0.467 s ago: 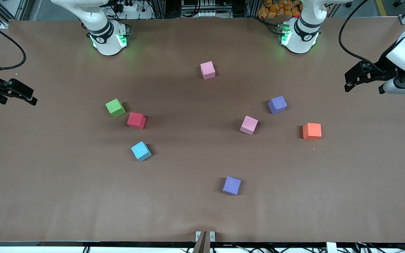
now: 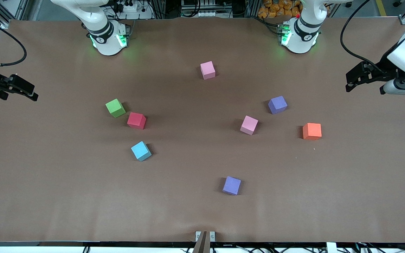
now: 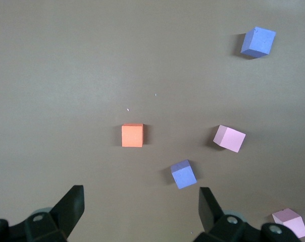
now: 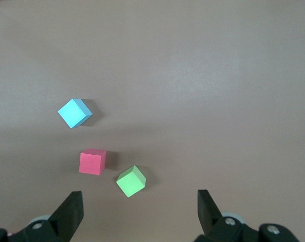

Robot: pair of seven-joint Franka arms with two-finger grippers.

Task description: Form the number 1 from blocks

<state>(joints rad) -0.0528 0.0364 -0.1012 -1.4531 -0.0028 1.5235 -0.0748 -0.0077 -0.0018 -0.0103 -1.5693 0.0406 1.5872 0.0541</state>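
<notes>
Hanging empty with jaws spread wide, the left gripper (image 2: 351,78) and right gripper (image 2: 30,92) hover over their own ends of the table (image 2: 202,218), while the blocks lie scattered apart: pink (image 2: 207,70), pink (image 2: 249,125), orange (image 2: 312,131), red (image 2: 136,120) near a green cube (image 2: 115,108), light blue (image 2: 141,151), purple, purple.

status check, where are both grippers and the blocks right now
Left gripper and right gripper open, empty, at the table's ends. Eight blocks scattered, none placed: pink, pink, orange, red, green, blue, purple, purple. Green cube near red.
</notes>
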